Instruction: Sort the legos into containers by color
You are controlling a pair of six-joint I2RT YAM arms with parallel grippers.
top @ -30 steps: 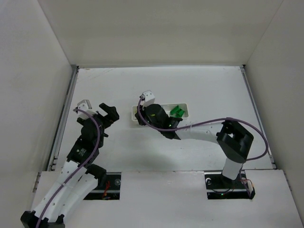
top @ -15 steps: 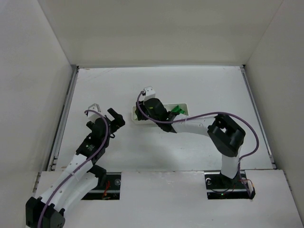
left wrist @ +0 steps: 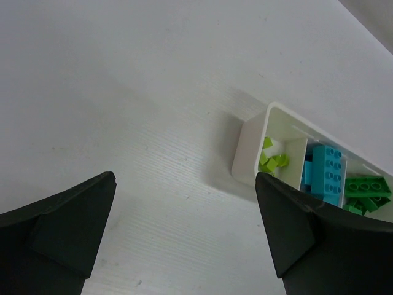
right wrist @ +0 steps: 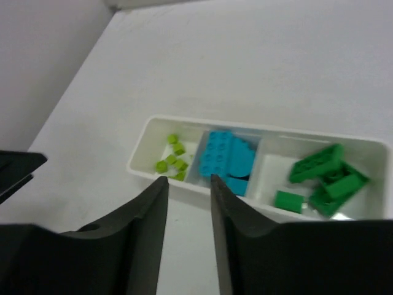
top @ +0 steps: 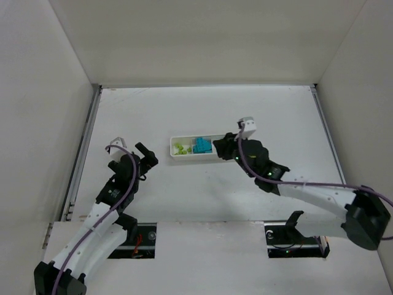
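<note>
While both arms reach out over a white table, one long, shallow white tray lies near the table's middle, its length running parallel to the far edge. Thin dividers split the tray into three square compartments. The compartment nearest the table's left edge holds a few tiny pale yellow-green bricks. The middle compartment holds cyan bricks, piled together. The compartment nearest the right edge holds dark green bricks, lying at loose angles; from above, this end is hidden under the right arm.

The left gripper hangs just beside the tray's left end, toward the near-left part of the table, its jaws spread wide and holding nothing. The right gripper sits over the tray's near rim, its two fingers drawn close with a narrow gap between them, and nothing is in that gap.
</note>
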